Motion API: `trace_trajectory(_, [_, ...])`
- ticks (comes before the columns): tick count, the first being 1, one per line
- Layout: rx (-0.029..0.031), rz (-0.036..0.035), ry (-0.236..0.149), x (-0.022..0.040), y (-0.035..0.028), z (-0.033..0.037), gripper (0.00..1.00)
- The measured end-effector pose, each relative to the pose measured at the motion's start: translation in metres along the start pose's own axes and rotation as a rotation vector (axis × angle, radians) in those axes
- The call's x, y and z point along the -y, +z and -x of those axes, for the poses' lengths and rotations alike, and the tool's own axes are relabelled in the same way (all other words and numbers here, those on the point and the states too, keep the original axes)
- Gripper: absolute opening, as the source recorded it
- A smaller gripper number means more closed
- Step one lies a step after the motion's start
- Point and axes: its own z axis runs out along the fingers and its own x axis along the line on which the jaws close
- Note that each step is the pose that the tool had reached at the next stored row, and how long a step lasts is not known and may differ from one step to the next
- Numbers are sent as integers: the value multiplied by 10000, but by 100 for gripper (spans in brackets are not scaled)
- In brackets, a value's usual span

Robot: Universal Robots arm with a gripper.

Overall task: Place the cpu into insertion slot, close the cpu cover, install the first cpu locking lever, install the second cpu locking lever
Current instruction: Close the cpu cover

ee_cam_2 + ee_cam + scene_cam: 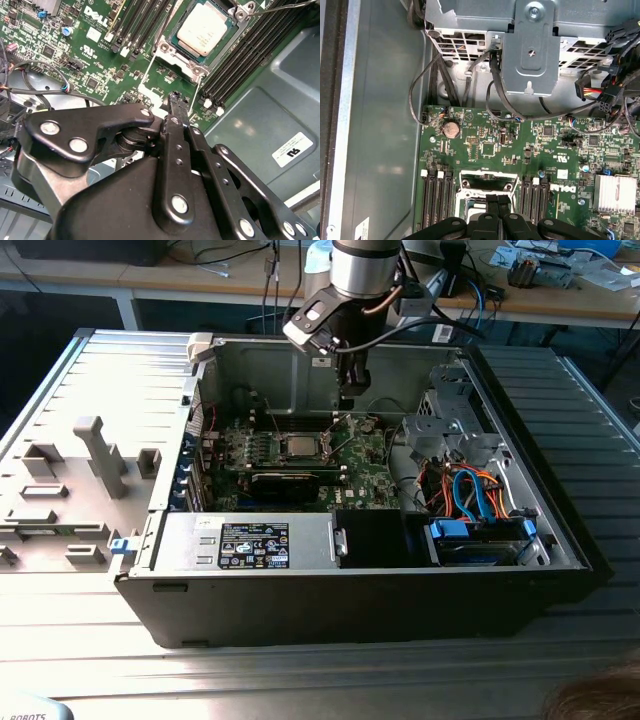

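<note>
The cpu [204, 30], a silver-topped square chip, lies in the insertion slot [175, 40] on the green board. In the exterior view the cpu [298, 445] sits mid-board inside the open computer case. The grey metal cpu cover [176, 54] stands open at the socket's side, off the chip. A thin wire lever [280, 6] sticks out past one corner of the socket. My gripper [175, 100] hovers above the board just beside the socket, fingers together and holding nothing. In the exterior view the gripper [349, 397] hangs over the board's far side.
Black memory slots [240, 65] flank the socket. A grey drive cage [530, 45] with dangling cables stands close by. Coloured cables [470, 490] fill the case on the exterior view's right. A labelled power supply [255, 545] lines the front. A grey moulded tray [80, 480] lies outside.
</note>
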Motion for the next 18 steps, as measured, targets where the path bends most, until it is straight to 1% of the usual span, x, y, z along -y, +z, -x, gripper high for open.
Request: trace_trajectory(18, [0,0,0,-70,1,5,11])
